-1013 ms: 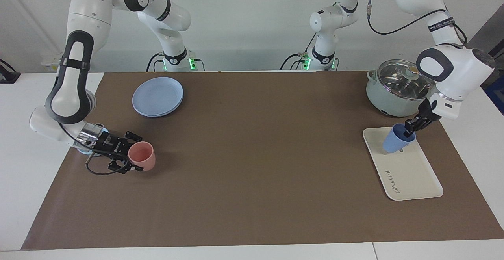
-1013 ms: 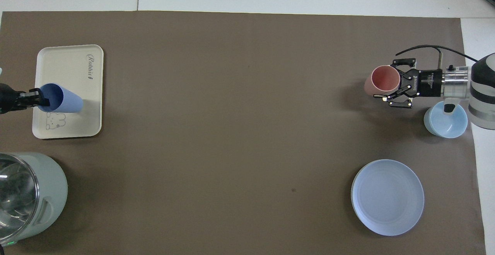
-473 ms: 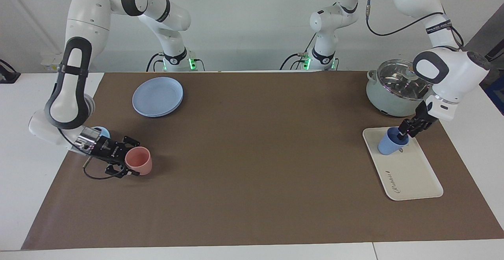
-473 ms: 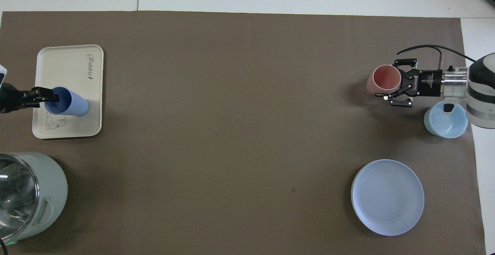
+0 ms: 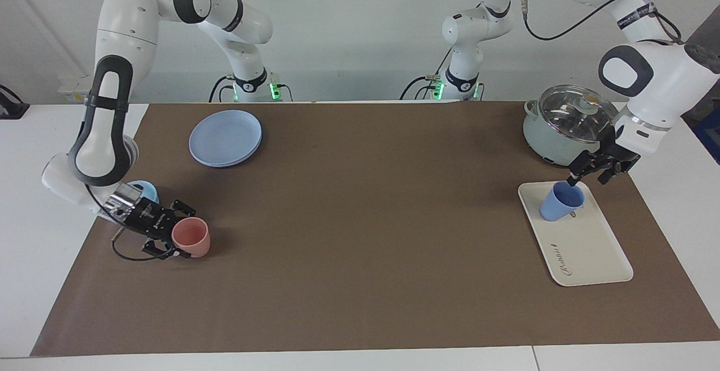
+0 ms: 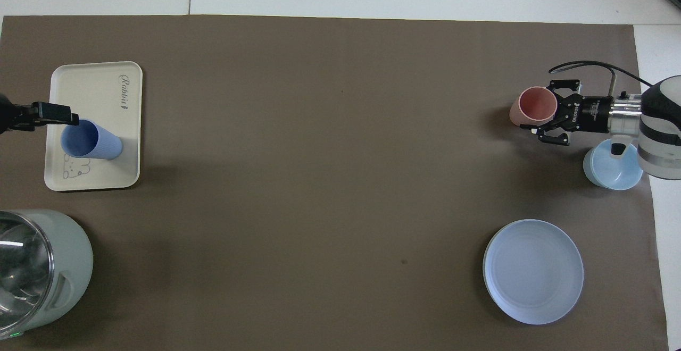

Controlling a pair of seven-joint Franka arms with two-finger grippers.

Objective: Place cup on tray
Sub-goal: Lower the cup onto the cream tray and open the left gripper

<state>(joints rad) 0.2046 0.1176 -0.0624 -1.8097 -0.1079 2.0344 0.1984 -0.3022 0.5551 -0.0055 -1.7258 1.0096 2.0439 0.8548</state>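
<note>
Since a second earlier, we saw the left gripper (image 5: 590, 173) let go and lift, fingers spread, above the cup (image 5: 558, 202), which stood upright on the tray (image 5: 590, 253) at its end nearer the robots. The right gripper (image 5: 179, 236) stayed clamped on the pink cup (image 5: 191, 238).

Left arm was bent down with its tool (image 5: 590, 171) raised a bit, fingers spread apart. Right arm was folded low, its tool (image 5: 179, 235) lying sideways with fingers clamped on the pink cup.
</note>
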